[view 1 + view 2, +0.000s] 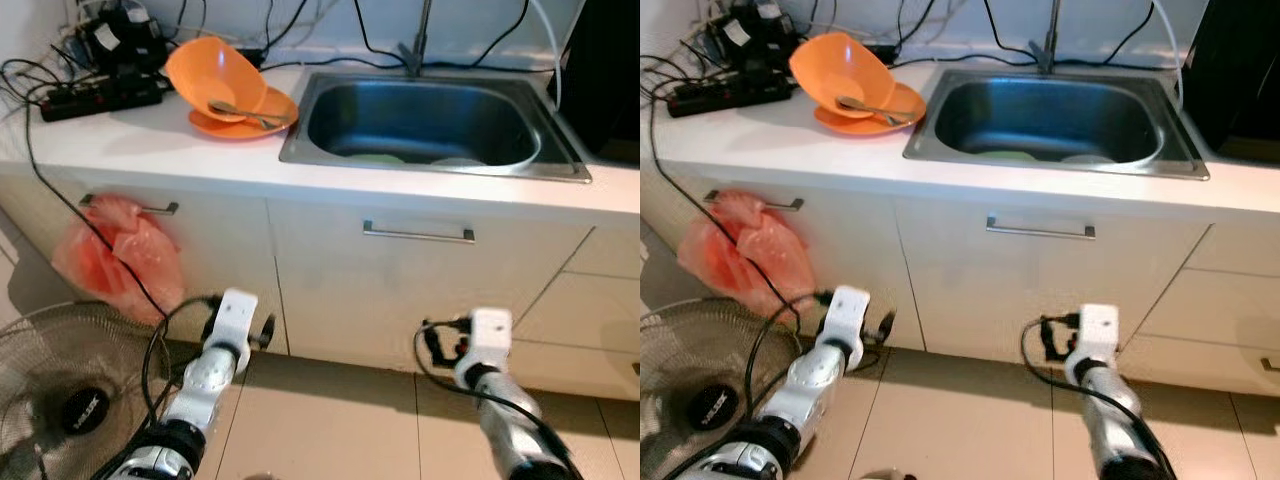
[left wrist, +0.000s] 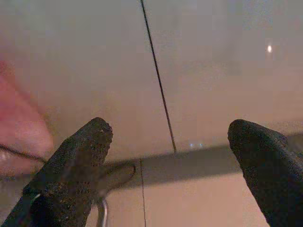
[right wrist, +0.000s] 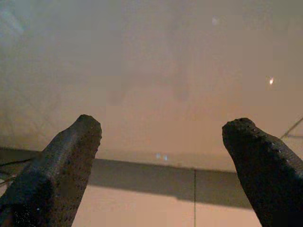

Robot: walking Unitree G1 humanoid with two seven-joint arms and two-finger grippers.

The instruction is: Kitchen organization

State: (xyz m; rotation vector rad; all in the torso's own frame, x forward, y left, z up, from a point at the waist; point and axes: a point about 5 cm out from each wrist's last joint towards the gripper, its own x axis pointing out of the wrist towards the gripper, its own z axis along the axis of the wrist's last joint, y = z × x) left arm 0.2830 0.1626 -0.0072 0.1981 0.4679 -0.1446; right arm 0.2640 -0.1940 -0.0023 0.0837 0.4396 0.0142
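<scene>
The left end effector [image 2: 173,165] has its two black fingers spread wide apart and holds nothing; it is low, near the cabinet front [image 1: 400,290], pointing at the seam between two doors; the right end effector [image 3: 163,161] is also spread wide, empty, and faces the plain cabinet front just above the floor [image 1: 340,420]. Both arms are down in front of the robot, well below the tabletop [image 1: 150,140], so neither touches any of the kitchen things.

The things to be organised seem to be above: an orange bowl [image 1: 215,75] lies tilted on an orange plate [image 1: 245,118] with a spoon [image 1: 240,110] between them, on the tabletop just beside the sink [image 1: 435,120]; inside the sink some pale dishes [image 1: 375,158] can be seen, not clearly. A power strip [image 1: 100,98] with many cables lies at the left back of the tabletop; a red plastic bag [image 1: 120,255] hangs from a drawer handle, and a fan [image 1: 70,390] stands on the floor at the left.

The step in hand is probably the approach; to do it well the robot should raise the arms above the tabletop edge before reaching, keep the left arm away from the hanging cable [image 1: 100,240] and the bag, and take the bowl by its rim, since it rests unstable on the plate.
</scene>
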